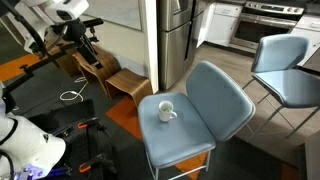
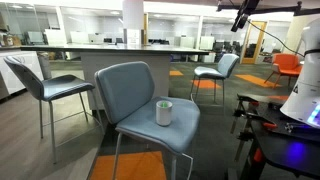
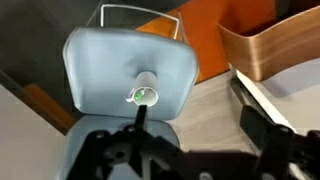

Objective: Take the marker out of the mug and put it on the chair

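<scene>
The white mug [image 1: 166, 111] stands upright on the seat of the grey-blue chair [image 1: 195, 135]; both also show in an exterior view, mug [image 2: 164, 112] and chair [image 2: 135, 95]. In the wrist view the mug [image 3: 146, 92] is seen from above on the chair seat [image 3: 100, 60], with the green marker [image 3: 143, 96] tip inside it. My gripper [image 3: 196, 125] is open and empty, high above the chair and away from the mug. It shows near the top of both exterior views [image 1: 87, 42] [image 2: 243, 19].
A second grey-blue chair [image 1: 290, 65] stands nearby. A curved wooden stool [image 1: 125, 82] [image 3: 270, 45] sits on the floor beside the chair. A steel refrigerator [image 1: 175, 35] stands behind. More chairs [image 2: 45, 85] [image 2: 220, 68] stand around.
</scene>
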Tool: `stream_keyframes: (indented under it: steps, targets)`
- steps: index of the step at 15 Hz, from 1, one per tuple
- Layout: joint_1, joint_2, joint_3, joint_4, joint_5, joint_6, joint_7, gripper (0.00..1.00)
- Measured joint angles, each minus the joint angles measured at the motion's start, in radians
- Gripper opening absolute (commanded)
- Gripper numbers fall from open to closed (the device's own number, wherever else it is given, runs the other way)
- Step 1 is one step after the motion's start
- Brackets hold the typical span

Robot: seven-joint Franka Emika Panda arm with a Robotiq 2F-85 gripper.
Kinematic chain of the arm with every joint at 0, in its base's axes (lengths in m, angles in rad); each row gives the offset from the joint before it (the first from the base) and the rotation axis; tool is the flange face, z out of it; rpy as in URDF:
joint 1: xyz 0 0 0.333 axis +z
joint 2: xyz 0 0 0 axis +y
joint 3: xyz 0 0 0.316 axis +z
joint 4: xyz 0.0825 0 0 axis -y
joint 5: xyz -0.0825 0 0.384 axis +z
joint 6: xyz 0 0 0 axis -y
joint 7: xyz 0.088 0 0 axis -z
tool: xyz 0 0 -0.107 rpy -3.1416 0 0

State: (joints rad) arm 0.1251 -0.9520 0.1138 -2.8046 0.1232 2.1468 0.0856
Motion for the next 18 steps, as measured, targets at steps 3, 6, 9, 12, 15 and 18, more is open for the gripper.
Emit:
stream_keyframes:
  steps: [3, 6, 9, 12, 15, 18]
  targets:
    - [0.0, 0.0, 0.0, 0.0, 0.0, 0.0, 0.0, 1.0]
    - [0.0, 0.0, 0.0, 0.0, 0.0, 0.0, 0.0, 1.0]
    - [-0.001, 0.003, 0.0, 0.0, -0.001, 0.001, 0.0, 1.0]
    - [-0.011, 0.038, 0.0, 0.007, -0.001, 0.001, 0.0, 1.0]
    - [-0.02, 0.121, 0.0, 0.027, -0.003, 0.012, 0.0, 1.0]
    - [-0.029, 0.251, -0.004, 0.063, -0.004, 0.077, 0.0, 1.0]
